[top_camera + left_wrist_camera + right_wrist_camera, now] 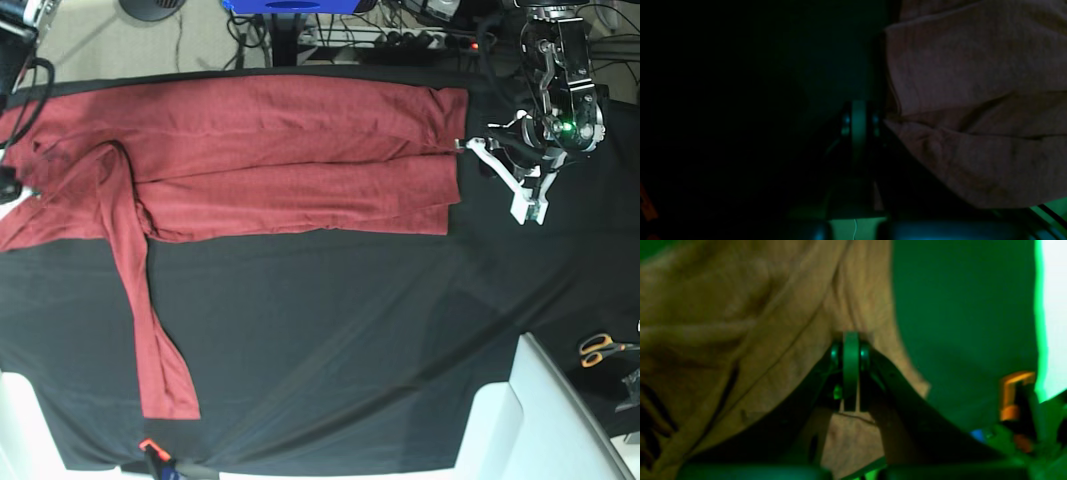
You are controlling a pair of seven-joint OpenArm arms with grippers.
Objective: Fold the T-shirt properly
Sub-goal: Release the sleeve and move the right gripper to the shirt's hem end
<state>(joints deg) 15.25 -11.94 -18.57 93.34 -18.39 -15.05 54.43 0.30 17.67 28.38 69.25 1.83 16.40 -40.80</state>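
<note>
- Now, at my left pincer [860, 125], the jaws stand pressed together, and the edge of the T-shirt [973, 100] lies just beside the tips on their right; whether a bit of hem is pinched between them I cannot tell in the dim wrist view.
- My right pincer [850, 355] is likewise closed, its tips against the cloth, with folds of the shirt spreading to its left and behind it; a grip on the fabric is not clear.
- From the base view, the left pincer [468, 146] sits at the shirt's right-hand edge, at the gap between two folded layers.
- One brick-red shirt lies across the far half of the tabletop [350, 330], its body folded lengthwise, and one long sleeve [150, 330] trails toward the near edge.
- One black cloth covers the tabletop.
- Farther off, one pair of scissors [603, 349] with orange handles lies at the right, and cables run along the floor beyond the far edge.
</note>
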